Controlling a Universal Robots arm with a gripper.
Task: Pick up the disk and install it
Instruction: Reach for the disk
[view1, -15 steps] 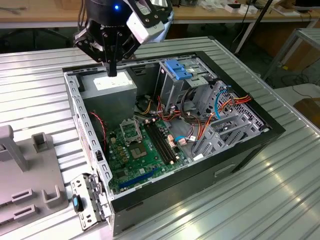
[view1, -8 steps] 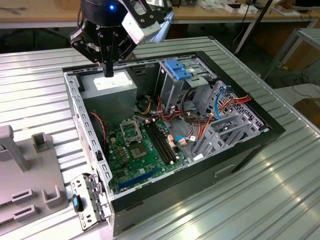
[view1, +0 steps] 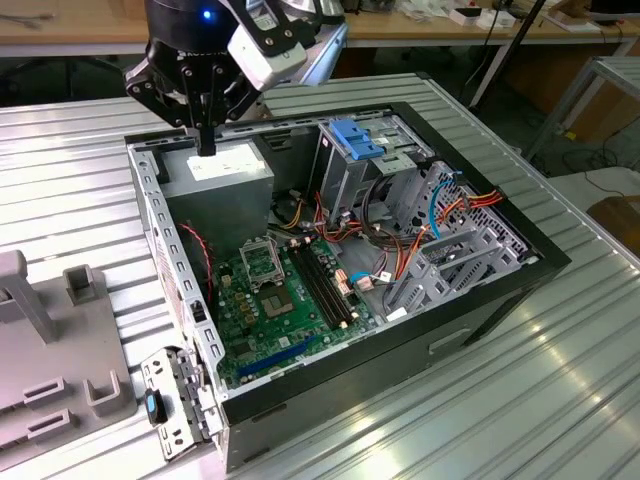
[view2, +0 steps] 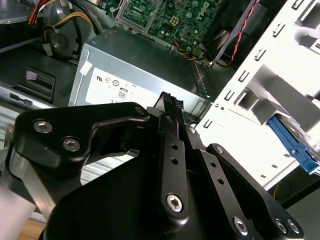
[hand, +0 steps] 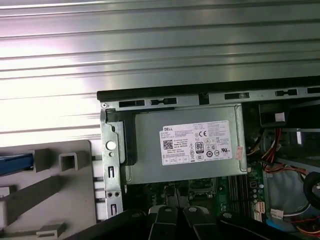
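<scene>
Grey plastic fixture (view1: 60, 345) on the ribbed metal table (view1: 500, 400) carries the disk (hand: 15, 163), whose blue rail edges into the first wrist view, just beside the open computer case (view1: 330, 385). Farther back, the black gripper (view1: 206, 150) hovers close above the power supply (view1: 220, 172), fingers pressed together, holding nothing. A blue bracket (view1: 355, 135) tops the drive cage beyond.
</scene>
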